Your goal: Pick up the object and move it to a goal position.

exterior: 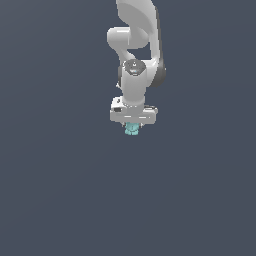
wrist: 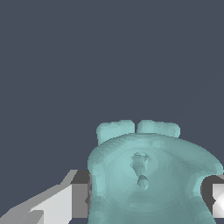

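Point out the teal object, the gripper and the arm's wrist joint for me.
teal object (wrist: 148, 175): wrist view, middle of its rounded body.
gripper (exterior: 133, 127): exterior view, midway between the fingertips, at the object.
wrist joint (exterior: 134, 67): exterior view, its dark round cap.

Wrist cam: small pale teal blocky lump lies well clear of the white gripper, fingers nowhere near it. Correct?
Not correct. The small pale teal blocky lump is not clear of the white gripper: the wrist view shows it sitting between the fingers, one at each side of it. The exterior view agrees, with the lump directly under the gripper.
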Available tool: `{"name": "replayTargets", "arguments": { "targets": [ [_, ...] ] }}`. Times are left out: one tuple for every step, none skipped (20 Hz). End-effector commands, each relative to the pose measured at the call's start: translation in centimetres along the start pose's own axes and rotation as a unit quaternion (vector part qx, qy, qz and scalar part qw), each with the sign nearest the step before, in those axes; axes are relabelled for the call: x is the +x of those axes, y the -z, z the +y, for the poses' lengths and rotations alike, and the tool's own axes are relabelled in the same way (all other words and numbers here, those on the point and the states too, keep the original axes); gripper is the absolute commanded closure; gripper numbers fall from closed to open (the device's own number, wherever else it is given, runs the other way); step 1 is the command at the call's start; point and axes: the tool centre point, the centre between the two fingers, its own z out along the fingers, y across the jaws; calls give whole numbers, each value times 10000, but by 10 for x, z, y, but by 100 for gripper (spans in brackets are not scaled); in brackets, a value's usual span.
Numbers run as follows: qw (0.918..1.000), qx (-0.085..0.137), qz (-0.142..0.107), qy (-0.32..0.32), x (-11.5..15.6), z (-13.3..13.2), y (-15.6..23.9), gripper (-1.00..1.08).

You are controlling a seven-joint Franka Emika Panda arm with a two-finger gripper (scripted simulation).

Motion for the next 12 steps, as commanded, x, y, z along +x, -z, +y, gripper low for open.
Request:
{"name": "replayTargets", "arguments": {
  "targets": [
    [10000,4,2,-1,-2,12,24,108],
    [10000,4,2,-1,-3,17,34,108],
    [10000,7,1,-2,-4,22,44,108],
    [10000,7,1,-2,-5,28,55,108],
    [10000,7,1,-2,-6,33,65,108],
    [10000,7,1,-2,-7,38,75,108],
    [10000,7,1,-2,-8,43,85,108],
    [10000,7,1,-2,-9,47,94,108],
    [10000,7,1,-2,-9,52,103,108],
    [10000,7,1,-2,-10,56,112,108],
    [10000,7,1,-2,-11,61,121,108],
    [10000,7,1,-2,-11,65,129,108]
  ]
}}
